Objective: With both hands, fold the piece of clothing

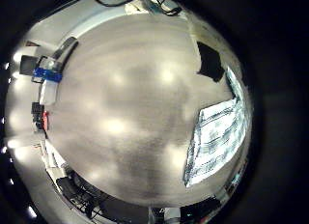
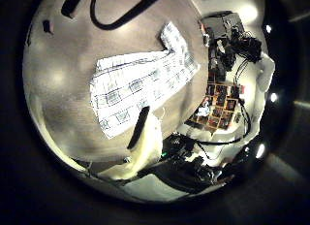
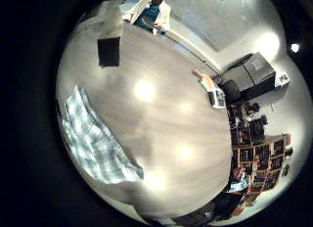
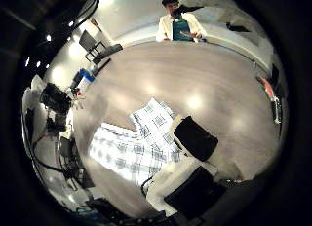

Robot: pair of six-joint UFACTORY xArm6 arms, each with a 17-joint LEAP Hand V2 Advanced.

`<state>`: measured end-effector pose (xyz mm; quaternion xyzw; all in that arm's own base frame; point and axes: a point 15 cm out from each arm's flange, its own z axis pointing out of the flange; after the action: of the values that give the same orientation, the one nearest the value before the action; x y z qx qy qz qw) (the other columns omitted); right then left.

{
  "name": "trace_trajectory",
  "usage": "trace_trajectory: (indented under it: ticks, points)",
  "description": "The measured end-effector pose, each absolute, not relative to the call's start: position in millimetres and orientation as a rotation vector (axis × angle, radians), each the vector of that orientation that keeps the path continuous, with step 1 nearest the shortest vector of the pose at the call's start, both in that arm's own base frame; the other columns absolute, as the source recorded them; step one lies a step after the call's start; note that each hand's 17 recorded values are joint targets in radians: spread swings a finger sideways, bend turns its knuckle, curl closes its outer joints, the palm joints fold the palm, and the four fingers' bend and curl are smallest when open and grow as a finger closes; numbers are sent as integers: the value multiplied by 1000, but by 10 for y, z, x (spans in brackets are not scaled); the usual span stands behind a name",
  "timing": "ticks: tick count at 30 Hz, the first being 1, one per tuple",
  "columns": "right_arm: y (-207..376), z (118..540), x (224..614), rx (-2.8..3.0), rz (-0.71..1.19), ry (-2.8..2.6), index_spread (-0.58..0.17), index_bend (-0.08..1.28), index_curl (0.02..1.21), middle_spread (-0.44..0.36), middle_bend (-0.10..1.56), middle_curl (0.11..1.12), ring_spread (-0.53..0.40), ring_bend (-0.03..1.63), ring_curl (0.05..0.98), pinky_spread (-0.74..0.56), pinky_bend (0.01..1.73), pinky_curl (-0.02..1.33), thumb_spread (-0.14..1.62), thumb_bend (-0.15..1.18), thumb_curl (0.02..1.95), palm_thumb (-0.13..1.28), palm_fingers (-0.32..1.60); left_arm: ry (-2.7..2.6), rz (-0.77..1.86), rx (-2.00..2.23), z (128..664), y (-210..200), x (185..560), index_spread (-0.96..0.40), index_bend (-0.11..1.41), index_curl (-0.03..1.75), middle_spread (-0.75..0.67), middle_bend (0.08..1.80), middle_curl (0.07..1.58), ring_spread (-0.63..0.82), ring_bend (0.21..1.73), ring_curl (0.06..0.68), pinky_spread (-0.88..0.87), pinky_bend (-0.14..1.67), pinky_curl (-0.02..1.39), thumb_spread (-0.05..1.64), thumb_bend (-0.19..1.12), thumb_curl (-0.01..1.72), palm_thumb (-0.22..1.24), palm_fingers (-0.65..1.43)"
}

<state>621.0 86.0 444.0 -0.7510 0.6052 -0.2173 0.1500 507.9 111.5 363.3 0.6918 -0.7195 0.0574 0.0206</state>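
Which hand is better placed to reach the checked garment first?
Probably the right, hedged: the checked garment fills more of its thumb-side palm view. Neither hand touches it; it lies flat on the table.

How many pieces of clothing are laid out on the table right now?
1. A single plaid garment lies spread flat on the wooden table, no hand touching it. The same garment shows in the other palm views. Nothing else cloth-like is visible, though the table's far edges are partly out of view.

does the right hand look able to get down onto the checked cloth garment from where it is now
Probably yes: the checked cloth garment lies flat and spread on the bare wooden table, nothing on it. A black hand part hangs near one edge, not covering it.
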Motion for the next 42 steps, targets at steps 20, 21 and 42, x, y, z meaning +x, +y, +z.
trace_trajectory:
  ticks: [20, 21, 42]
  points:
    - [90, 4397, 5209, -2386, -403, 1911, -434, 247, 420, -118, 490, 411, -114, 839, 338, 421, 611, 544, 1279, -26, 321, 349, 261, -2269, 10, 1971, 3530, -193, 4125, -75, 182, 578, 148, 193, 451, 161, 731, 306, 246, 188, 733, 1203, -17, 263, 160, 143]
    - [39, 4323, 5197, -2396, -388, 1920, -434, 247, 420, -118, 490, 411, -114, 839, 338, 421, 611, 544, 1279, -26, 321, 349, 261, -2274, 10, 1967, 3446, -212, 4137, -74, 183, 570, 148, 191, 446, 168, 727, 303, 255, 185, 720, 1203, -16, 263, 160, 145]
    - [-409, 2636, 5538, -2721, -14, 1863, -375, 161, 325, -106, 400, 376, -131, 739, 273, 331, 585, 456, 1067, -27, 288, 230, 175, -2244, -36, 1981, 2186, -101, 4222, -51, 179, 459, 167, 180, 368, 255, 654, 253, 340, 209, 542, 1247, -14, 256, 177, 170]
